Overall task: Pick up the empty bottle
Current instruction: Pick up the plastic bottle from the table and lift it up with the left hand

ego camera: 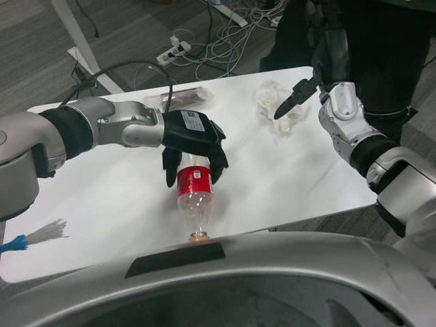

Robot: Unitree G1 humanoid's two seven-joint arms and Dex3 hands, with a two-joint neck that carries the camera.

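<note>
The empty bottle (195,201) is clear plastic with a red label and lies on the white table (293,177), cap end toward me near the front edge. My left hand (193,139) is over its far end, with fingers hanging down on both sides of the label. Whether they squeeze the bottle does not show. My right hand (296,95) hovers at the table's far right, fingers stretched out toward the left and holding nothing.
A crumpled clear wrapper (276,103) lies just under my right hand. A dark flat packet (182,99) sits at the far edge. A blue-and-white brush (34,238) lies front left. A person in dark clothes (368,48) stands behind the table; cables cover the floor.
</note>
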